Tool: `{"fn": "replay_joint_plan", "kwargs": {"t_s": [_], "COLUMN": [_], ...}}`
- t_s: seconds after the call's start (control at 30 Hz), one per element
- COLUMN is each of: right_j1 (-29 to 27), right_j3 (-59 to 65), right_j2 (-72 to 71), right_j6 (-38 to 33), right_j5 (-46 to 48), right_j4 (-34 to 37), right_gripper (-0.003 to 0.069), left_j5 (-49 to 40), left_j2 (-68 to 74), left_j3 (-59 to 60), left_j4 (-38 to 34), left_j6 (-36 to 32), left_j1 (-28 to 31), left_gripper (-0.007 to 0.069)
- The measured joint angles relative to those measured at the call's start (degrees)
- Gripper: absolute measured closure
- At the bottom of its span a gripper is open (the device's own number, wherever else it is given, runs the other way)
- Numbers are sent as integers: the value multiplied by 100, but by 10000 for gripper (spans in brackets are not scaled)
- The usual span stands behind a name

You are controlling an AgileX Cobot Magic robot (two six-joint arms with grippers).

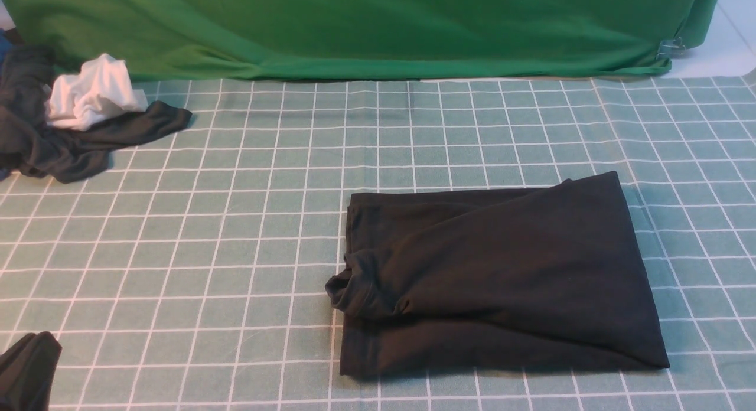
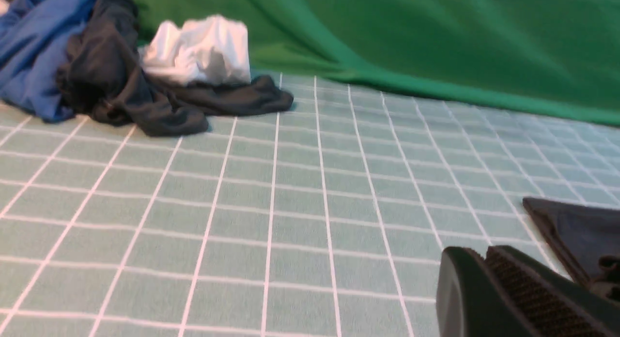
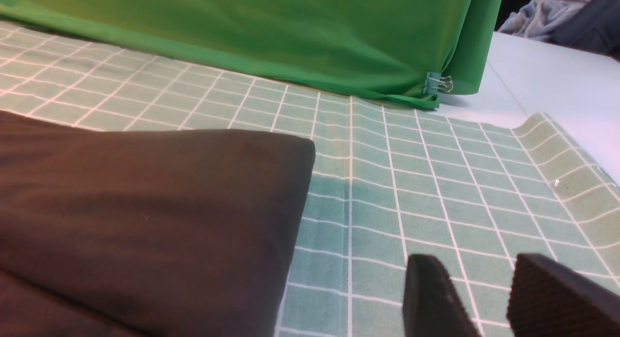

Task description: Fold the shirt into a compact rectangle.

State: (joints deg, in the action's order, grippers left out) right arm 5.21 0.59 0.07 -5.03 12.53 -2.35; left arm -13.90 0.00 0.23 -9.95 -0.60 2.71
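The left jaws, at the near left corner, are closed on nothing; the right jaws stand apart, with nothing between them. Beyond them, right of centre on the gridded tabletop, lies the shirt, in neither arm's grip. It looks partly folded: the body is doubled over into a rough block, but one end is bunched and the layers sit askew. Straightening, then probably another fold, seems left. At the far left are a dark garment and a white cloth.
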Motion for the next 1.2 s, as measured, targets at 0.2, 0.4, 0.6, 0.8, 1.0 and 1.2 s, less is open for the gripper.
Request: {"fn": "replay_joint_plan", "kwargs": {"t_s": [0.2, 0.4, 0.6, 0.8, 1.0, 1.2], "right_j1": [0, 0, 0, 0, 0, 0], "right_j3": [0, 0, 0, 0, 0, 0], "right_j2": [0, 0, 0, 0, 0, 0], "right_j6": [0, 0, 0, 0, 0, 0], "right_j5": [7, 7, 8, 8, 8, 8], "right_j4": [0, 0, 0, 0, 0, 0], "right_gripper": [420, 420, 420, 420, 420, 420], "left_j5": [-4, -6, -12, -22, -26, -26], "left_j2": [0, 0, 0, 0, 0, 0], "left_j3": [0, 0, 0, 0, 0, 0], "left_j4": [117, 238, 439, 548, 593, 605], "left_j6": [23, 25, 93, 216, 214, 202], "left_j1": [-231, -271, -309, -418, -418, -418], "left_gripper": [608, 608, 608, 608, 608, 600]}}
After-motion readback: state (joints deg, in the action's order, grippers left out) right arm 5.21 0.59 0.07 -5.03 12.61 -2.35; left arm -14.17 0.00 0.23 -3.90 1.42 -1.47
